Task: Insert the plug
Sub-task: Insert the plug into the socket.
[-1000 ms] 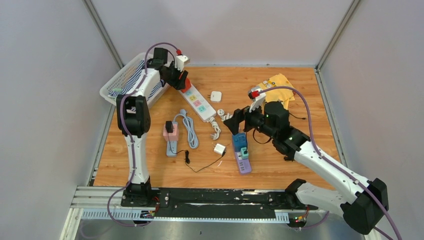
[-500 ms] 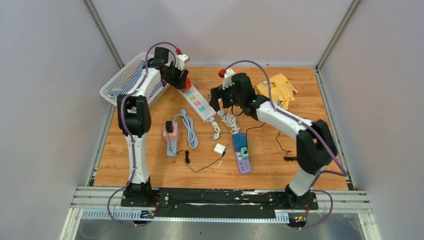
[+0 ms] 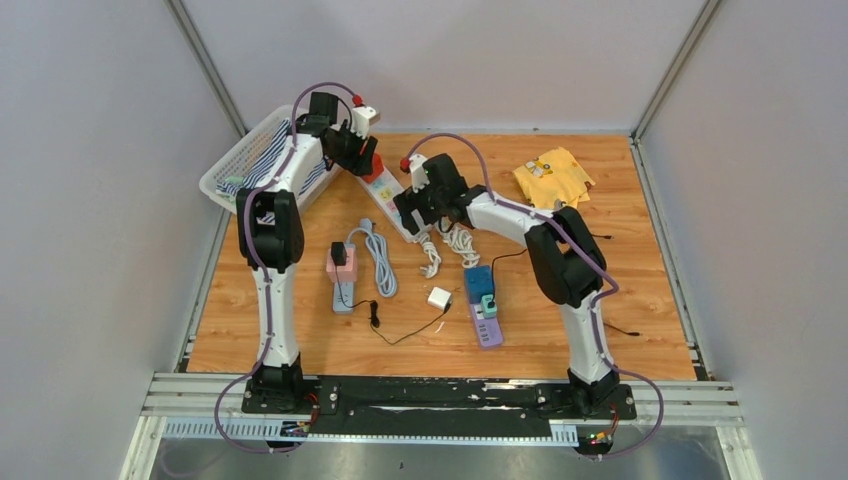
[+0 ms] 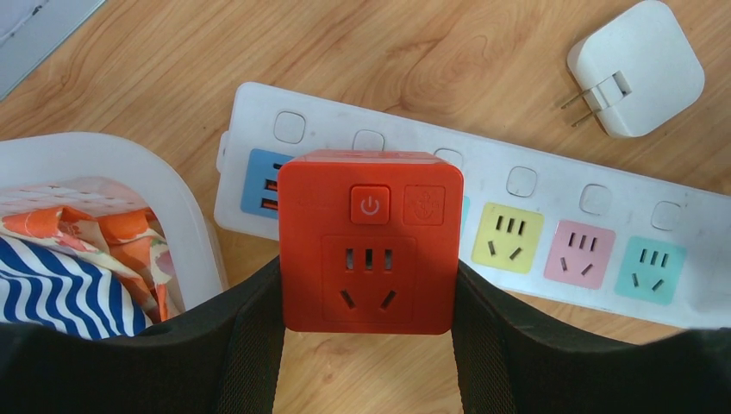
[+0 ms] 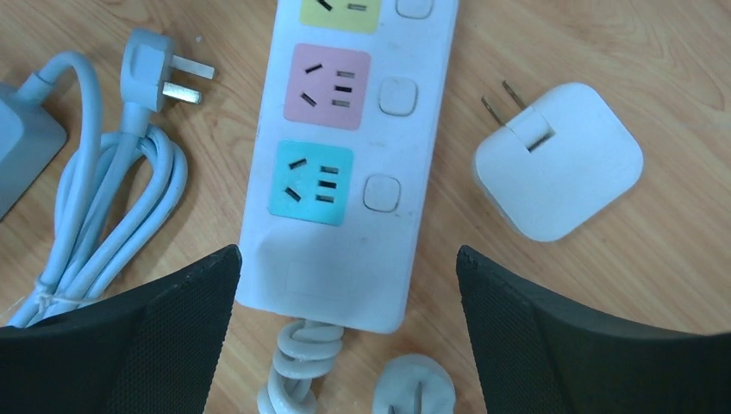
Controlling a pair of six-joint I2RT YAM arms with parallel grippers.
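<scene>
I'm clamping left gripper [image 4: 369,345] on red cube adapter [image 4: 369,250], over far sockets of white power strip [image 4: 560,216]; can't tell whether seated; strip's long axis running diagonally toward right gripper [image 5: 345,285]; its jaws spreading wide, empty, straddling strip's near end.

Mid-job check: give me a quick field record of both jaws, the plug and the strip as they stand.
left jaws: shut on red socket cube
cube position: over white power strip; seating cannot be told
right jaws: open, empty, above strip's cord end
free sockets: pink socket, teal socket
beside strip: white charger, prongs out
</scene>
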